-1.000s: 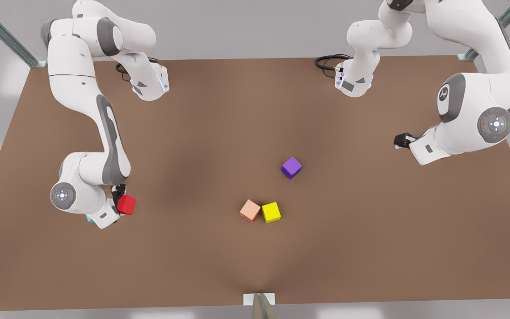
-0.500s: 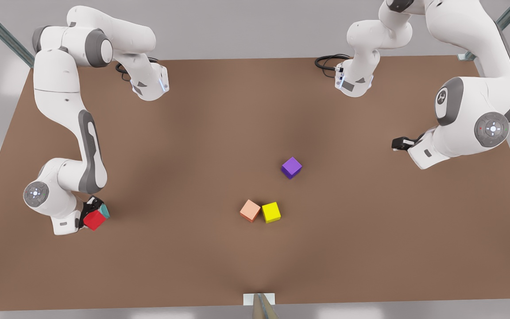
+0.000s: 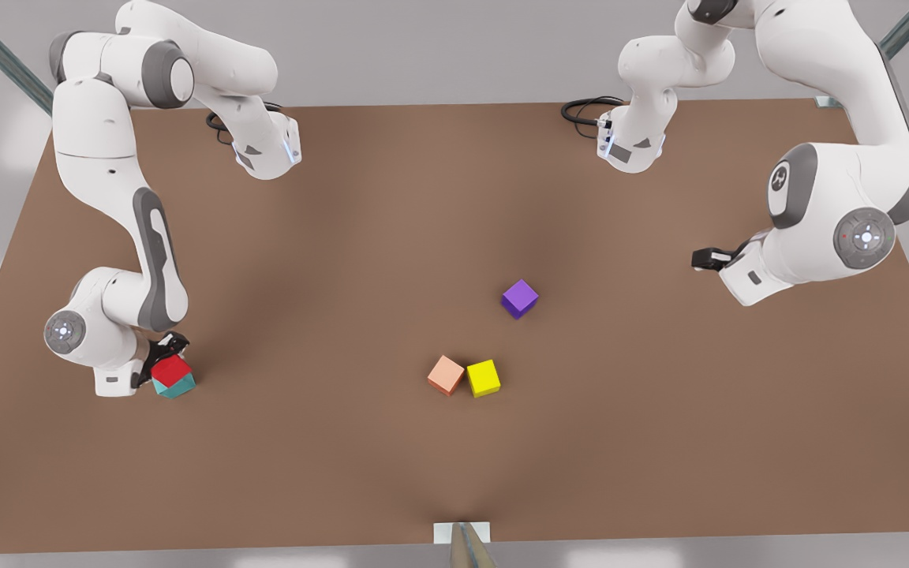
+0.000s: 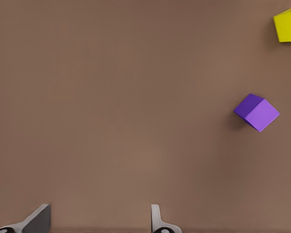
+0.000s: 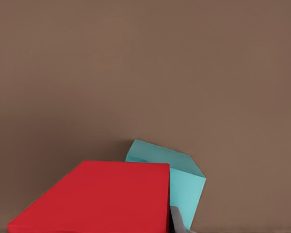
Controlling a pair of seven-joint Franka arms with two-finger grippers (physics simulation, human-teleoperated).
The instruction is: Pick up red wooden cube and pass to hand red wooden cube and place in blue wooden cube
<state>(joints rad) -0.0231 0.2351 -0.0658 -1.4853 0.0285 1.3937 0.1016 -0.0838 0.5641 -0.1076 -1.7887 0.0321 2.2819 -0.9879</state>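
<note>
1. Jaws of the right gripper [image 3: 161, 364] stand clamped on the red wooden cube [image 3: 171, 368], at the front view's left edge of the counter [image 3: 344, 237]; that arm's wrist view looks down past the red face onto teal just behind it, which is why I take this arm for the right one.
2. Red sits directly over the blue wooden cube [image 3: 174, 386], seemingly resting on it, though contact is hard to confirm from above. My reading is that the grip is kept so the cube settles square before release.
3. In the right wrist view the red wooden cube [image 5: 102, 196] overlaps the blue wooden cube [image 5: 177, 177] at a twisted angle, so the two may not be aligned face to face.
4. At the front view's right, the left gripper [image 3: 705, 258] waits above bare counter, well apart from the stack; its wrist view shows both pale fingertips [image 4: 36, 219] spread with nothing between them.
5. Purple cube [image 3: 519, 298], yellow cube [image 3: 484, 378] and salmon cube [image 3: 446, 375] lie mid-counter, untouched and irrelevant to the placement.
</note>
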